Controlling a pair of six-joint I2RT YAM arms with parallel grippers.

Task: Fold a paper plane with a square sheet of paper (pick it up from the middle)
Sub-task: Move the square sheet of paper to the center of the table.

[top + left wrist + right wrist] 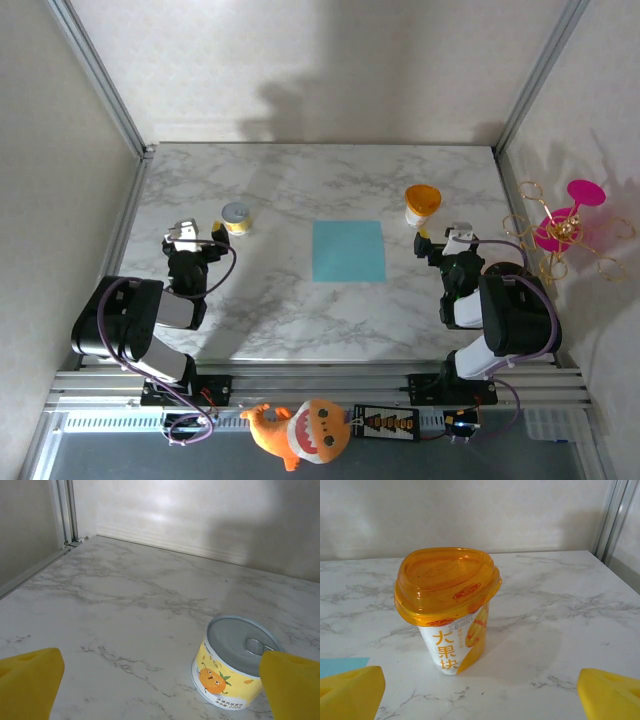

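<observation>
**Square sheet of paper (348,251): teal-blue, flat and unfolded at the middle of the bench (270,190).**

Top view: the sheet lies between the left arm (130,320) and the right arm (500,310), well apart from both. A yellow can (236,217) stands to its left and an orange-lidded cup (421,203) to its right, neither touching it. Left wrist view: the left fingers (30,680) are spread wide and hold nothing, with the can ahead on the right. Right wrist view: the right fingers (350,690) are likewise wide and empty. The cup stands upright ahead, and a teal corner of the sheet shows at lower left. Handling, as judged: the sheet looks very light, limp and easily creased. It lies flush with the marble, so its edges offer little purchase and it would probably slide. A gentle pinch at the middle, as the task asks, looks the best hold.
</observation>
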